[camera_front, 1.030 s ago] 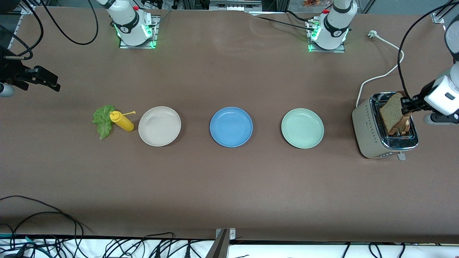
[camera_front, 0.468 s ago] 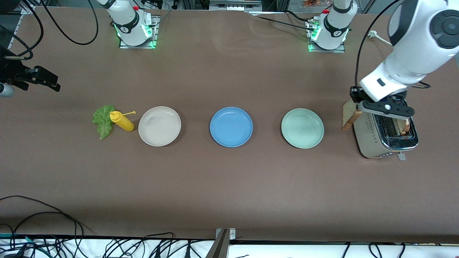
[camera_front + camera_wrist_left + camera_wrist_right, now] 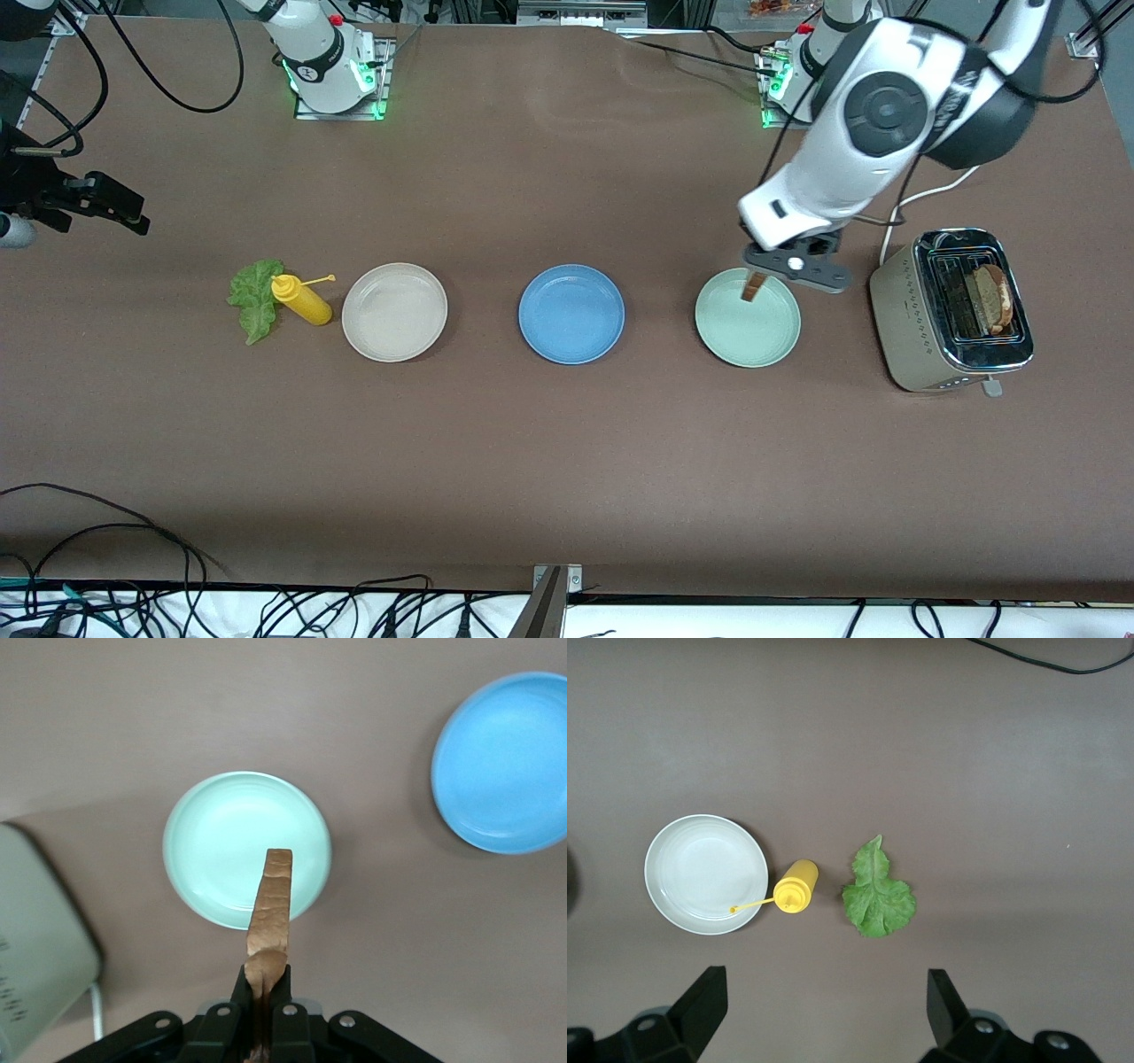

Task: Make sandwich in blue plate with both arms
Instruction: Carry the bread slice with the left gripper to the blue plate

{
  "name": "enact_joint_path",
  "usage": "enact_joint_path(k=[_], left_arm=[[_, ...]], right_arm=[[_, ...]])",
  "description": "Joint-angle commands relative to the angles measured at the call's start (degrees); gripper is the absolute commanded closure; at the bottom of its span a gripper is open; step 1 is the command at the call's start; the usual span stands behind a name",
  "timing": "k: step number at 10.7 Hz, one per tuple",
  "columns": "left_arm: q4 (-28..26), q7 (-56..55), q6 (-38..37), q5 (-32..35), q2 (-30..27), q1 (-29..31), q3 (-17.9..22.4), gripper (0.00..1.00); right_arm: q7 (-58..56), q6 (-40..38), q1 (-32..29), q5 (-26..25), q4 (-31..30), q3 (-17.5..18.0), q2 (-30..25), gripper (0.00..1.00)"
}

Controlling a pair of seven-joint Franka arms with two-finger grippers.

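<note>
On a dial centred on the blue plate (image 3: 571, 314) in the front view, the pale green plate (image 3: 747, 335) is found at three o'clock. Over the twelve o'clock part of that green plate a bread slice (image 3: 754, 286) is held edge-down, pinched at its top between the closed fingers of the left gripper (image 3: 791, 270). The blue plate lies empty. The carry toward nine o'clock should be finished before any lowering. The slice is best tipped flat just over the blue plate's middle and released low, so that it is not dropped on its crust or across the rim.

At nine o'clock stand the beige plate (image 3: 394, 312), the yellow bottle (image 3: 301, 301) and the lettuce leaf (image 3: 254, 299). Over the table near these the right gripper (image 3: 111, 202) is kept waiting, fingers spread and empty. Past the green plate a second slice (image 3: 988, 299) is seen in the toaster (image 3: 917, 341).

The brown tabletop (image 3: 567, 461) is matte and plain. Loose cables (image 3: 133, 540) are trailed along its six o'clock edge, and the arm bases (image 3: 332, 75) are bolted at twelve o'clock.
</note>
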Motion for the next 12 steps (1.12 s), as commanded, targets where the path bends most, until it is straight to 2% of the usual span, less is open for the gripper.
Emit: enact_joint_path(k=[1, 5, 8, 9, 12], left_arm=[[5.4, -5.1, -0.6, -6.2, 7.3, 0.2, -5.0, 1.0], [13.5, -13.7, 1.6, -7.1, 20.7, 0.0, -12.5, 1.0], [13.7, -16.9, 15.9, -7.5, 26.5, -1.6, -13.7, 1.0], [13.7, -17.0, 20.4, -10.0, 28.6, -2.2, -13.7, 1.0], [13.7, -15.7, 26.7, -12.5, 32.5, -2.5, -14.9, 1.0]], right_arm=[[0.2, 0.3, -0.3, 0.1, 0.9, 0.2, 0.5, 0.0], [0.2, 0.2, -0.4, 0.7, 0.9, 0.1, 0.5, 0.0], [-0.6, 1.5, -0.5, 0.6, 0.9, 0.0, 1.1, 0.0], [-0.6, 2.8, -0.6, 0.7, 0.9, 0.0, 1.2, 0.0], [-0.6, 3.5, -0.3, 0.0, 0.8, 0.1, 2.3, 0.0]])
